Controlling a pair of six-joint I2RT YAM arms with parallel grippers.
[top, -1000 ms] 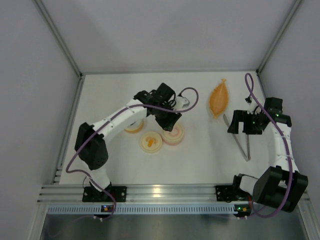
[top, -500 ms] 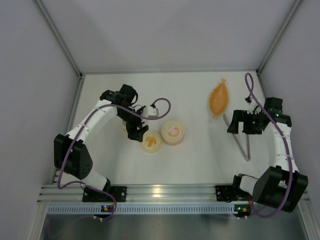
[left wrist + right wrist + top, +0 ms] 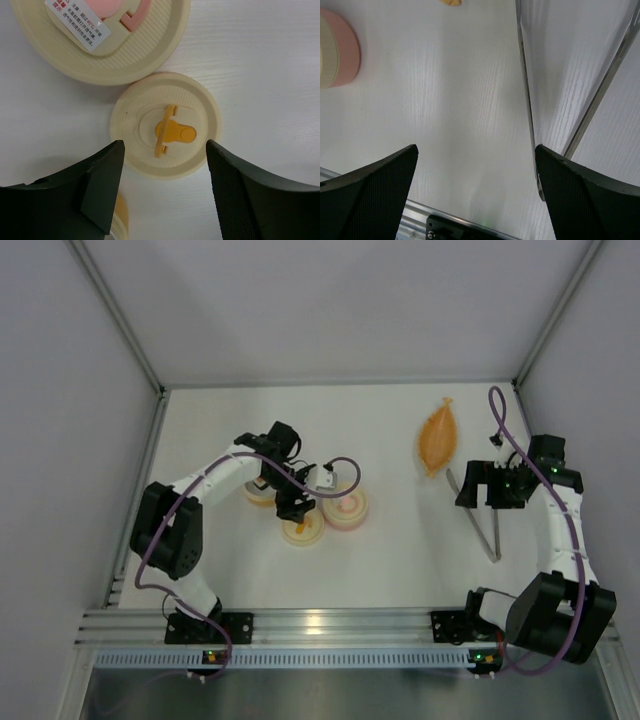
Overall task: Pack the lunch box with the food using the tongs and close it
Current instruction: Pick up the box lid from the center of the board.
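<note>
The lunch box lies in round parts at centre left: a pink tier with a cream lid (image 3: 345,505), a cream lid with an orange tab (image 3: 302,528), and an orange-rimmed tier (image 3: 262,492) partly under my left arm. My left gripper (image 3: 293,503) hovers open just above the tabbed lid (image 3: 165,132), its dark fingers (image 3: 100,180) to either side and apart from it. The silver tongs (image 3: 482,522) lie on the table at the right. My right gripper (image 3: 490,486) is open above them, holding nothing; one tong arm (image 3: 526,100) runs past its right finger. The food is out of view.
An orange leaf-shaped dish (image 3: 437,438) lies at the back right, beyond the tongs. The pink tier's edge (image 3: 342,50) shows at the left of the right wrist view. Grey walls enclose the white table (image 3: 400,560), and a metal rail (image 3: 330,625) runs along its near edge.
My left arm left the pink tier, swung out to the left, then came back over the orange-tabbed lid, its jaws opening on the way. The right arm has not moved.
</note>
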